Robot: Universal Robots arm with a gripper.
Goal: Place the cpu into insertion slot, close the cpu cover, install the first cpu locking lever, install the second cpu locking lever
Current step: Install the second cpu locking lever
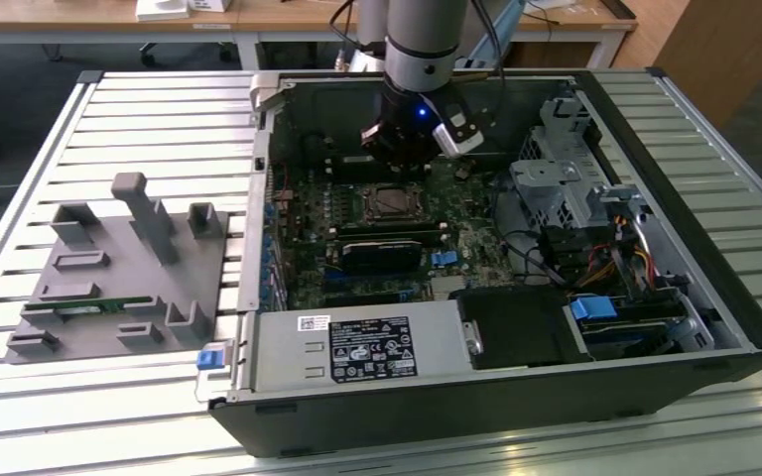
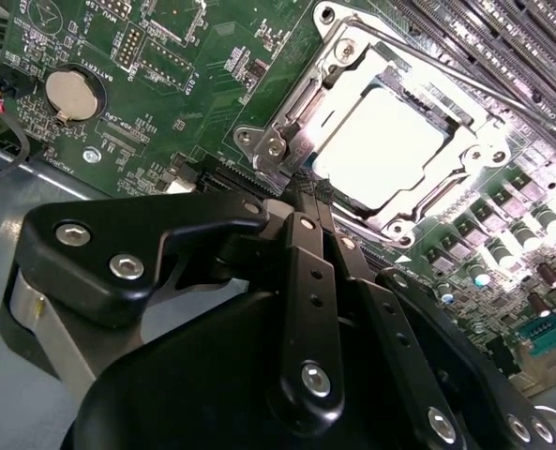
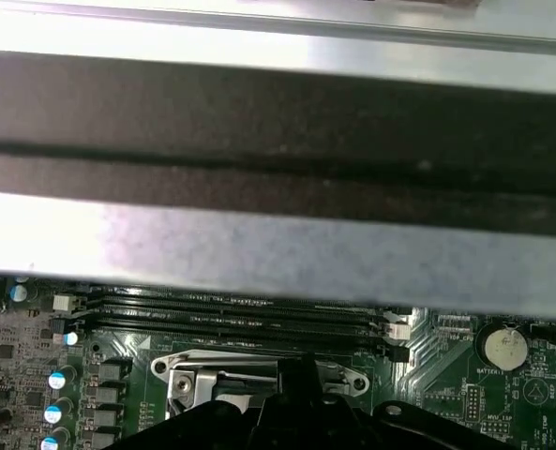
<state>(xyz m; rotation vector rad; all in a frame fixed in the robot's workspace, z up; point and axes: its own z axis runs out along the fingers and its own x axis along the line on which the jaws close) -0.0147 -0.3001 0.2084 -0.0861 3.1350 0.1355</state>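
The cpu (image 2: 381,141), a bright silver square, lies in the insertion slot (image 1: 391,203) on the green board inside the open case. The cpu cover (image 2: 306,94), a silvery frame with a window, lies flat around the chip. A thin metal lever rod (image 2: 446,77) runs along one side of the socket. My gripper (image 2: 308,199) hangs just above the socket's edge, its black fingers (image 2: 301,244) pressed together with nothing between them. In the exterior view the gripper (image 1: 408,157) stands over the board just behind the socket. The first wrist view has the socket frame (image 3: 221,375) past the gripper's black body.
Long black memory slots (image 3: 231,314) lie beside the socket, and the case wall (image 3: 278,244) rises close behind them. A coin battery (image 2: 71,94) sits on the board. A black card (image 1: 381,253), drive cages (image 1: 567,188) and cables crowd the case. A grey fixture (image 1: 116,268) stands at the exterior view's left.
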